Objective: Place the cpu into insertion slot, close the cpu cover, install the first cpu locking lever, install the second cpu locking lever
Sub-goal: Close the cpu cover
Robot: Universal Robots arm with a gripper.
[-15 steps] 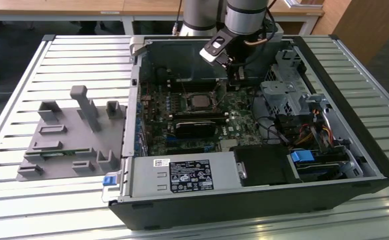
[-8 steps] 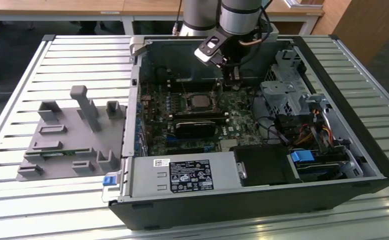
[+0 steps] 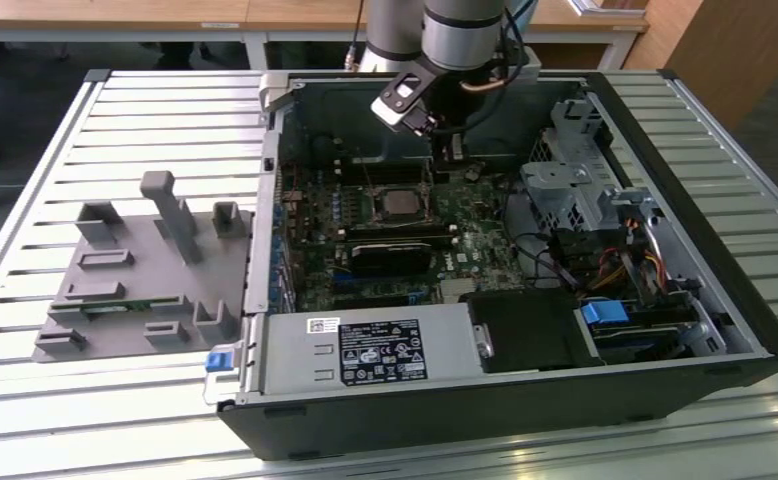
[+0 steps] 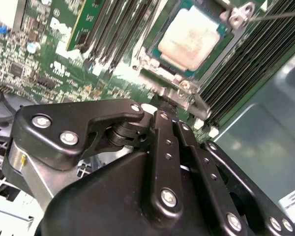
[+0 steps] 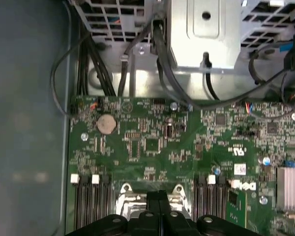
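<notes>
1. Fingers pressed together, the gripper point(image 3: 445, 150) hangs over the motherboard point(image 3: 476, 235).
2. The cpu point(image 3: 400, 205) sits in the insertion slot point(image 3: 373, 205), near the gripper at seven o'clock in the exterior view.

My gripper point(image 4: 162, 112) is matt black with shiny metal screws. The cpu point(image 4: 189, 37) has a dull silvery metal top; the cpu cover point(image 4: 160, 73) is bare shiny metal. The circuit board point(image 5: 152, 142) is glossy green.
</notes>
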